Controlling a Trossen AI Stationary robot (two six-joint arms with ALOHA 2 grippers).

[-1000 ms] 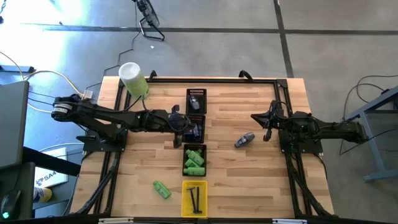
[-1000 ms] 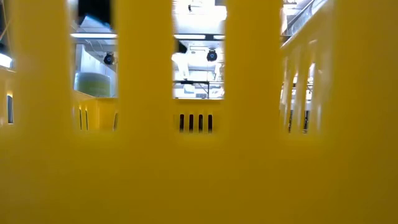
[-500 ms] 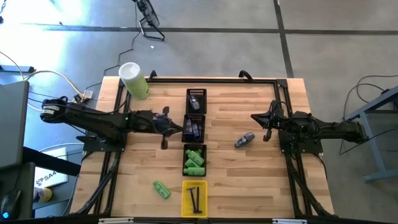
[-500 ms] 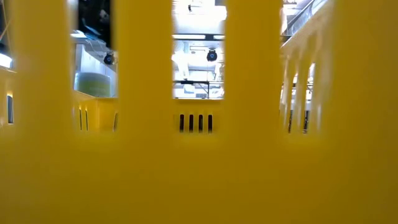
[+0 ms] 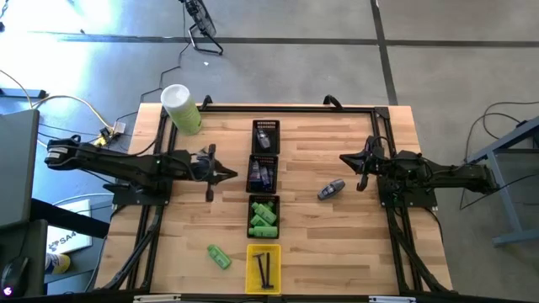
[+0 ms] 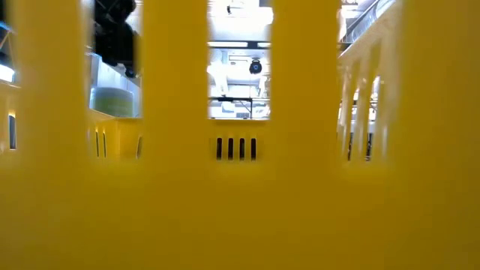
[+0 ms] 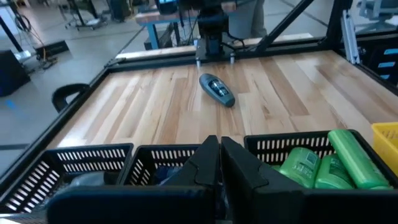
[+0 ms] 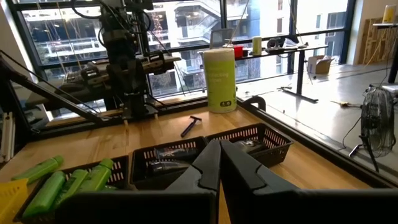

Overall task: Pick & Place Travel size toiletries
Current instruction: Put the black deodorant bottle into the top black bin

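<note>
Left gripper [image 5: 221,174] and right gripper [image 5: 352,160] pressed together, beside slatted black plastic trays [image 5: 262,173].

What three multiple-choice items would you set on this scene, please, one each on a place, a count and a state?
1. Where does the loose green bottle lie?
A. Inside a tray
B. On the bare table, beside the yellow tray
C. Under the right arm

2. How many trays stand in the row down the middle of the table?
A. Two
B. Six
C. Four

3. How is the left end effector?
A. Shut, holding nothing
B. Shut on a green bottle
C. Wide open

Answers:
1. B: the high view shows it on the wood, left of the yellow tray.
2. C: three black ones plus the yellow one.
3. A: the left wrist view shows its fingers meeting with nothing between them.
</note>
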